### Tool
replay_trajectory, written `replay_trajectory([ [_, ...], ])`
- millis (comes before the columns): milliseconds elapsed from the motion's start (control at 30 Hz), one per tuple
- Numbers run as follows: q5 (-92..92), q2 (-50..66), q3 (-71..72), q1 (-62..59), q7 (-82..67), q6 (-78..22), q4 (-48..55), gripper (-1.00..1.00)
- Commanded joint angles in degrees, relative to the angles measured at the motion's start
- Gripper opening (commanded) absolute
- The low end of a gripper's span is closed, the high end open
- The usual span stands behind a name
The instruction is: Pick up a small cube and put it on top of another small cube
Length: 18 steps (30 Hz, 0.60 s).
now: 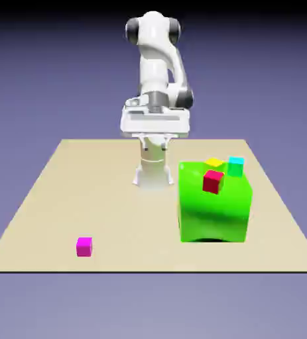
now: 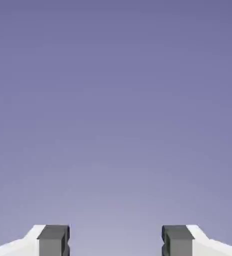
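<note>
Because the gripper point(image 2: 116, 241) has its two grey tips spread wide with nothing between them, and the hand view shows only blue-violet backdrop, it has far to go. The small magenta cube point(image 1: 84, 246) sits alone at the lower left of the table point(image 1: 43, 198). The arm might bump the big green block point(image 1: 215, 206) or grab the red cube point(image 1: 213, 181) by mistake.
</note>
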Motion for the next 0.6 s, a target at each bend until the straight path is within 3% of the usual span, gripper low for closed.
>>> replay_trajectory([
  [0,0.80,2.08,-0.06,-1.11,1.67,-1.31,1.30,0.00],
  [567,14.38,37.38,-1.12,-19.99,30.05,-23.56,23.36,0.00],
])
